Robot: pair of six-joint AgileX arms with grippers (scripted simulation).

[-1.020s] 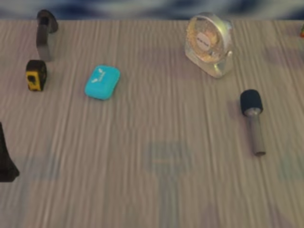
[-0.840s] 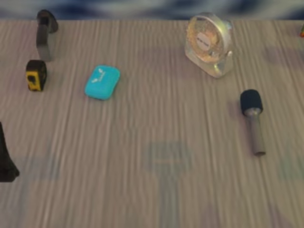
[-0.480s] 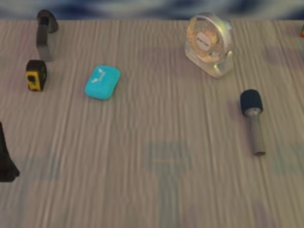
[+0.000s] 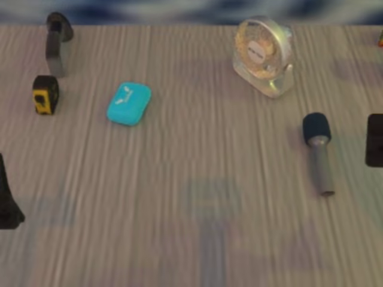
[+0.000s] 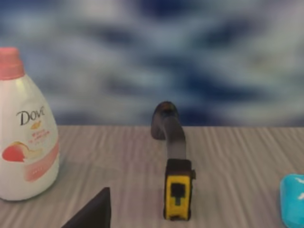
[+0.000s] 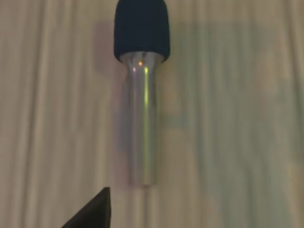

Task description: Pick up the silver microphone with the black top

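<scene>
The silver microphone with the black top [image 4: 320, 156] lies flat on the right side of the table, its black head toward the far edge and its handle toward the near edge. In the right wrist view the microphone [image 6: 141, 109] lies lengthwise in front of the camera, untouched. My right gripper [image 4: 374, 140] shows as a black block at the right edge of the top view, to the right of the microphone and apart from it. My left gripper [image 4: 7, 200] stays parked at the left edge.
A small silver fan [image 4: 263, 55] stands behind the microphone. A teal case [image 4: 129, 103], a yellow tape measure [image 4: 45, 94] and a shorter dark grey piece with a black head [image 4: 57, 45] sit at the far left. A white Dove bottle [image 5: 26, 128] shows in the left wrist view.
My right gripper has come into the top view at its right edge, beside the microphone. The microphone and the left arm have not moved.
</scene>
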